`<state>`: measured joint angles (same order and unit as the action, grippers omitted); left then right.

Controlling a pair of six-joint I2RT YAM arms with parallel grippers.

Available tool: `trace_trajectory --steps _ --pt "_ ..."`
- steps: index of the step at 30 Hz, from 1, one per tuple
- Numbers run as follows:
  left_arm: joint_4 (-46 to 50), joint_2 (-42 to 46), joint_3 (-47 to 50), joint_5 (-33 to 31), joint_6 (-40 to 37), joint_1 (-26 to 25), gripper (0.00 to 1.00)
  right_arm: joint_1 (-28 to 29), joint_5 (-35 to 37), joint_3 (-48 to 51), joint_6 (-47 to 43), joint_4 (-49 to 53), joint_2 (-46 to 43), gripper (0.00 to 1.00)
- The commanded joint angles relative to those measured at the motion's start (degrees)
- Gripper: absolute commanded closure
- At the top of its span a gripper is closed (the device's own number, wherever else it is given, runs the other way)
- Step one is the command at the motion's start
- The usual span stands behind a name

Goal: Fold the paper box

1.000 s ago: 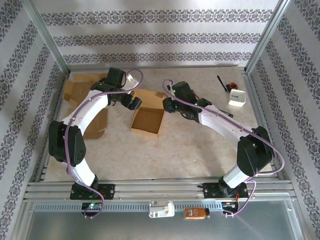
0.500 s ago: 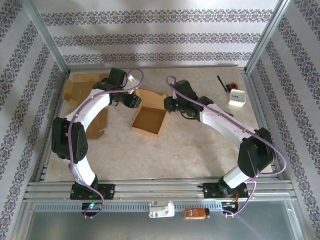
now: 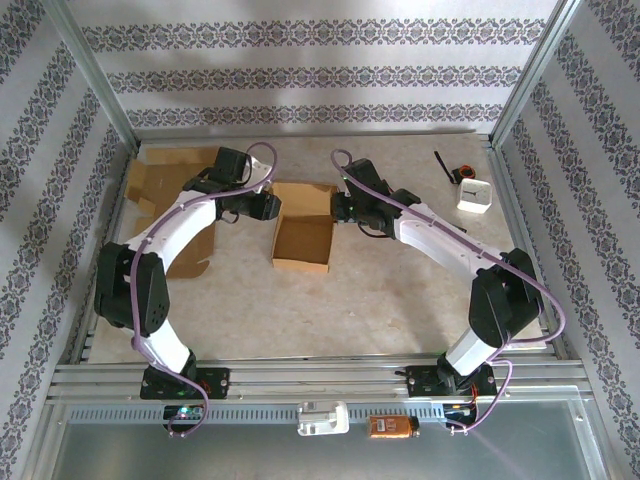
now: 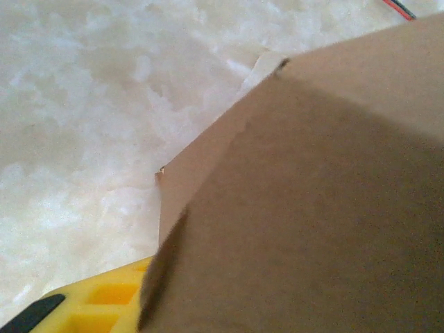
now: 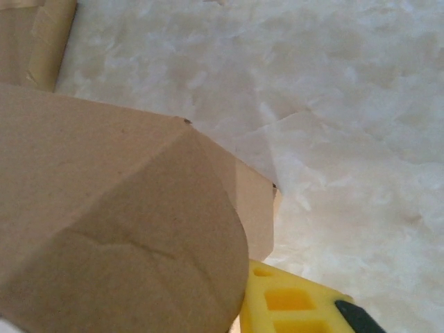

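From above, the box point(image 3: 302, 238) sits open-topped in the middle of the tabletop point(image 3: 380, 300). My two arms come at it from either side, I judge so the far flaps can be worked inward together. The left arm point(image 3: 185, 225) bows outward and meets the far-left corner. The right arm point(image 3: 440, 240) stretches low to the far-right corner.

On the left wrist, a flap point(image 4: 312, 208) lies over one yellow finger point(image 4: 104, 309); I cannot tell whether the left jaws are clamped on it.

On the right wrist, cardboard again covers the finger, and I cannot tell the state of the right jaws either.
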<state>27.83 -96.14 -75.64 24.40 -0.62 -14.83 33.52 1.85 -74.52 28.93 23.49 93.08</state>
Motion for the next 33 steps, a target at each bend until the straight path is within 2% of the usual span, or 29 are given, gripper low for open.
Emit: trace_trajectory --steps 1,15,21,33 --pt "-4.23 1.66 1.46 1.19 4.31 -0.89 0.66 0.56 2.26 -1.33 0.16 -0.84 0.92 0.88" --pt "-13.01 2.22 7.24 -5.59 9.14 -4.17 0.93 3.52 11.05 0.56 -7.58 -5.96 1.54 0.97" --pt "-20.09 3.12 12.02 -6.47 14.09 -6.77 0.94 4.36 11.43 4.15 -6.48 -8.92 0.71 0.99" --pt "-24.19 2.27 16.35 -5.44 19.69 -9.89 0.93 5.39 11.07 10.35 -5.03 -12.08 -1.99 1.0"
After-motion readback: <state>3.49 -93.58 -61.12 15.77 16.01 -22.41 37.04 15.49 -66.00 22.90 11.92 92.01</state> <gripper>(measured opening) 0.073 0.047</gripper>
